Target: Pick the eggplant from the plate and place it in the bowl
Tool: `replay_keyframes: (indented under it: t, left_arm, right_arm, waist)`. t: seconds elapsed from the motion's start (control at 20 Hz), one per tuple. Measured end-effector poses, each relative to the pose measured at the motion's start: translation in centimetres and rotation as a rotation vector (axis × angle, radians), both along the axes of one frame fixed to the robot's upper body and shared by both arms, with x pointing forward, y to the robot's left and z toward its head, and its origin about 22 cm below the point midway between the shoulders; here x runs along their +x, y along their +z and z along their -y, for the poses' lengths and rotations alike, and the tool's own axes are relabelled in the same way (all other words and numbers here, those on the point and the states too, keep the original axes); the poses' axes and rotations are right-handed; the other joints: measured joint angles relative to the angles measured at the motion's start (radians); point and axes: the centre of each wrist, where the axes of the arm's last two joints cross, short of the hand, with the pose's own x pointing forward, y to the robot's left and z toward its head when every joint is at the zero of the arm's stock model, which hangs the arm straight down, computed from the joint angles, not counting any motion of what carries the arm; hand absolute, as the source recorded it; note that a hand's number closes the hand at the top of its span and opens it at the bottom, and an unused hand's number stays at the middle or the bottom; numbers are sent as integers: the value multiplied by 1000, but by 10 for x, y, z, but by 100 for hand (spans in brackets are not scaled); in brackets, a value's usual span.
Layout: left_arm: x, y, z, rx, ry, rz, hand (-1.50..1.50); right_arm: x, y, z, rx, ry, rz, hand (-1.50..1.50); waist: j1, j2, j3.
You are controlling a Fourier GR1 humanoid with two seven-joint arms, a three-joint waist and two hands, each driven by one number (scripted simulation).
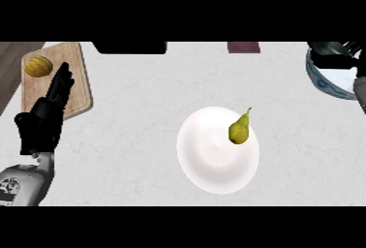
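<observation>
A white plate is sitting at the frame's centre, and the only thing lying on it is a yellow-green pear, resting on the plate's upper right part with its stem pointing up. Nothing purple is showing there, so the task's eggplant is already off the plate. The bowl is showing only in part at the upper right edge, well apart from the plate. The right hand is appearing as a dark shape over the bowl, cut by the frame; whether it is open, closed or holding something cannot be told. The left hand is resting open at the left, straight and upright, partly over a board carrying a round fruit.

The risk, as I am judging it, is lying in the reach: the right hand is working far from the pear, and the pear is tapering and lying near the rim, so an off-centre grasp may be rolling it off the plate. The bowl being half out of frame is making the drop harder to check.
</observation>
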Motion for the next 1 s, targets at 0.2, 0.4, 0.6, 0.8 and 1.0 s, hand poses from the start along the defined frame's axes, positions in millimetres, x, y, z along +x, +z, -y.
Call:
replay_keyframes:
  t: [0.2, 0.4, 0.6, 0.8, 1.0]
  left_arm:
    - [3, 0, 6, -4, -22, 5, 0]
    - [9, 2, 11, -1, -36, 12, 0]
    - [12, 2, 15, -5, -51, 21, 0]
    - [13, 3, 24, -7, -61, 29, 0]
    - [13, 8, 26, -10, -72, 33, 0]
  right_arm:
    - [-7, -4, 34, -103, -94, -19, 150]
    - [-19, -14, 62, -193, -172, -43, 150]
    - [-33, -18, 87, -221, -234, -64, 150]
    - [-40, -27, 95, -126, -250, -96, -150]
    - [-46, -27, 104, -29, -200, -117, -150]
  waist:
    - [21, 8, 1]
    - [37, 17, 2]
    - [55, 28, 5]
    - [65, 33, 7]
    - [73, 35, 9]
